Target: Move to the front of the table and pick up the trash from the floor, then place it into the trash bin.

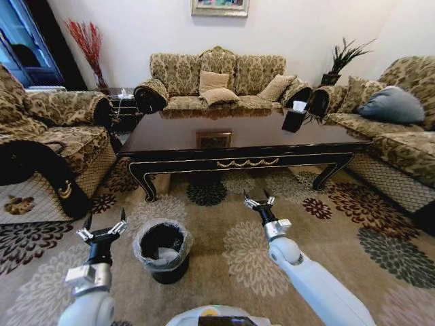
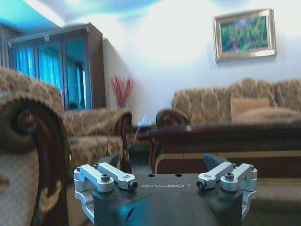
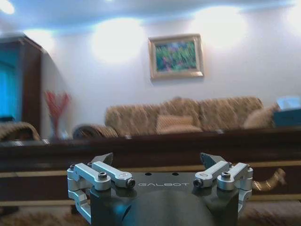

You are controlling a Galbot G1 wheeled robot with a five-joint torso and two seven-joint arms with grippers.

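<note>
A: Where is the trash bin [image 1: 162, 250]?
B: On the patterned carpet [image 1: 224, 244] in front of the bench [image 1: 204, 139], between the 2 arms and nearer the left one. Its grey liner is folded over the rim, and a pale lump lies inside; I cannot tell whether that is the trash or liner.

A: And the bench itself?
B: Long, dark and glossy, with a gold scroll on its front edge. A small black box [image 1: 294, 119] with something white on top stands near its far right corner.

A: The left pincer [image 1: 104, 230]?
B: Just left of the bin, above the carpet, fingers spread wide with nothing between them. The left wrist view shows the same spread [image 2: 165, 176].

A: The right pincer [image 1: 259, 200]?
B: Further forward, above the carpet near the bench's front edge, also parted and empty; it faces the bench in its own wrist view [image 3: 160, 172].

A: Around all that?
B: Floral sofas [image 1: 217, 78] on 3 sides.
</note>
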